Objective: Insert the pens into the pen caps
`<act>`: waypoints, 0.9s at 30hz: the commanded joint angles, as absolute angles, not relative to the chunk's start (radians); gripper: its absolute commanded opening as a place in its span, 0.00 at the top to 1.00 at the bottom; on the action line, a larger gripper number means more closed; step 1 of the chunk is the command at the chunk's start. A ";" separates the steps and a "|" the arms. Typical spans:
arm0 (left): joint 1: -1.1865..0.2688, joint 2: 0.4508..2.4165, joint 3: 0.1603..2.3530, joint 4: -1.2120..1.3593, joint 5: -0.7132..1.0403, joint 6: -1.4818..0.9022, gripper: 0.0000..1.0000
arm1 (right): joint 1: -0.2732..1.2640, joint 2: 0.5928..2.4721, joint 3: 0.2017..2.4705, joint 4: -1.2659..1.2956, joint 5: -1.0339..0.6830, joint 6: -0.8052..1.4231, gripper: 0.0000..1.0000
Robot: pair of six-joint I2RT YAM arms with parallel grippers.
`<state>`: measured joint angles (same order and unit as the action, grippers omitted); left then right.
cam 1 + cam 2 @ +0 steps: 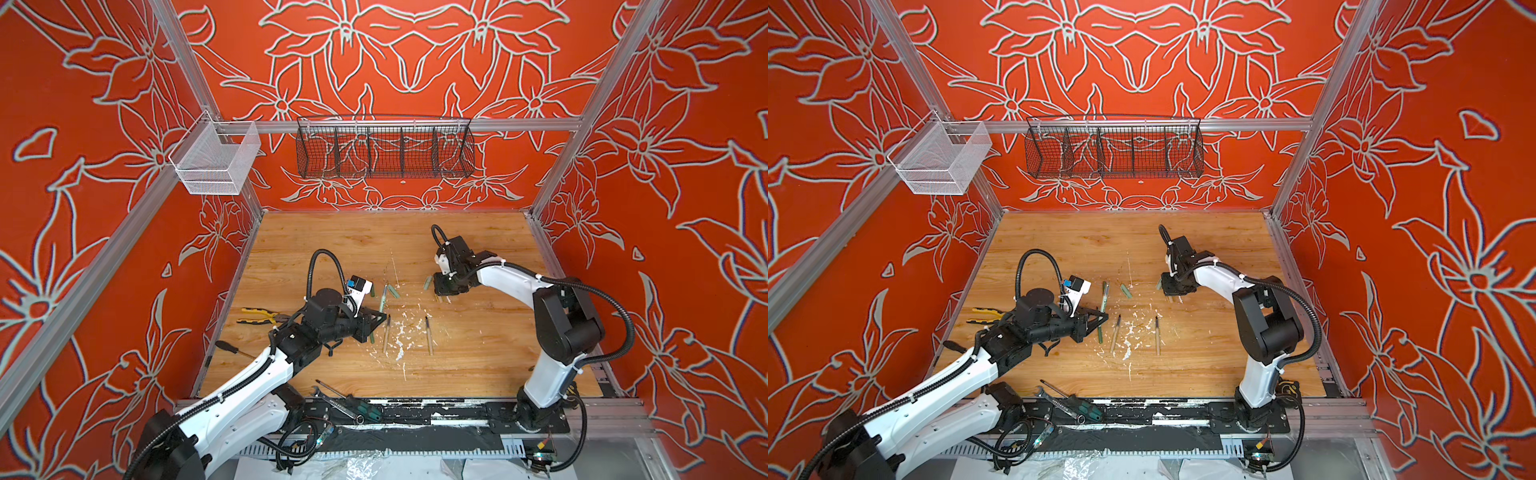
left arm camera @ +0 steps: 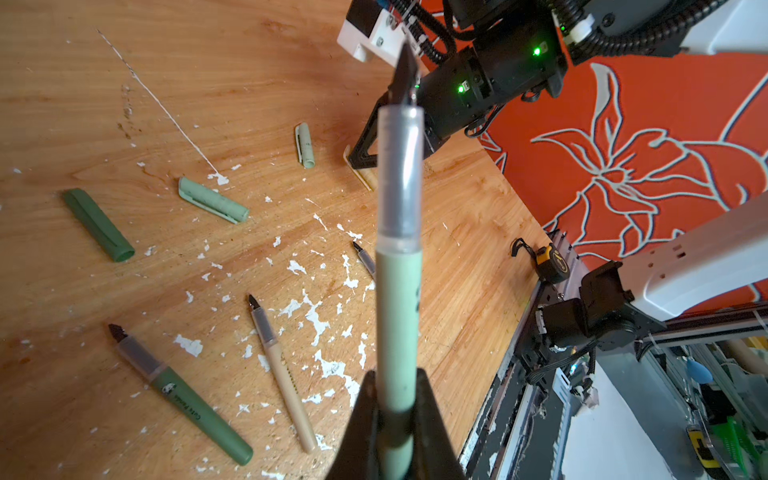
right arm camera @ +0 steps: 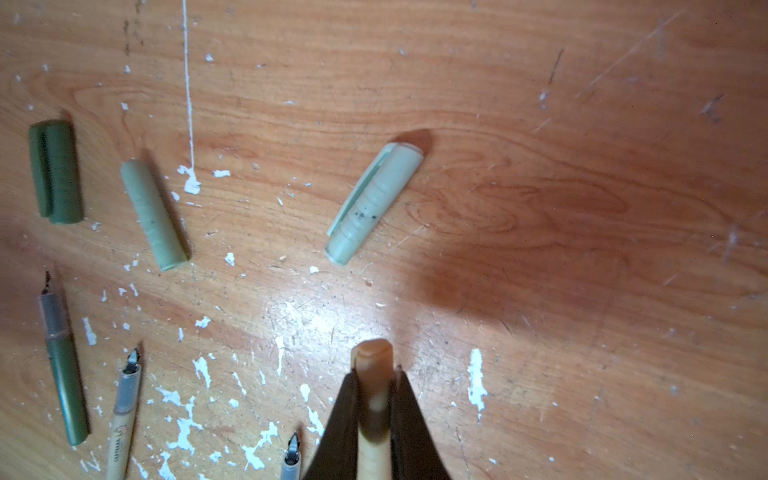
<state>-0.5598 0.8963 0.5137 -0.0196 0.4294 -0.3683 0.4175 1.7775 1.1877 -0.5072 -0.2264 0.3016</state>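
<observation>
My left gripper [image 2: 397,384] is shut on a pale green pen [image 2: 398,291], whose dark nib points away toward the right arm. In both top views this gripper [image 1: 376,320] [image 1: 1100,320] hovers left of the table's middle. My right gripper [image 3: 374,374] [image 1: 442,293] is shut on a beige pen cap [image 3: 371,357], held low over the wood. On the table lie a dark green pen [image 2: 183,395], two beige pens [image 2: 282,374] [image 1: 429,336], a dark green cap [image 2: 97,224] and two pale green caps [image 2: 214,200] [image 3: 372,203].
Yellow-black pliers [image 1: 257,316] and a screwdriver [image 1: 232,349] lie at the table's left edge. A wrench and another screwdriver [image 1: 336,399] rest at the front edge. White flecks [image 1: 401,332] dot the middle. A black wire basket [image 1: 384,149] and a white one [image 1: 216,160] hang above.
</observation>
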 commanded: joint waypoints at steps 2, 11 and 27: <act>-0.558 0.943 0.494 0.084 0.489 -0.394 1.00 | 0.428 1.720 1.129 -0.435 -0.273 0.335 0.95; -0.571 1.049 0.481 0.174 0.535 -0.410 1.00 | 0.432 1.583 1.048 -0.288 -0.354 0.393 0.94; -0.612 1.127 0.430 0.370 0.545 -0.477 1.00 | 0.444 1.396 0.976 -0.061 -0.472 0.550 0.92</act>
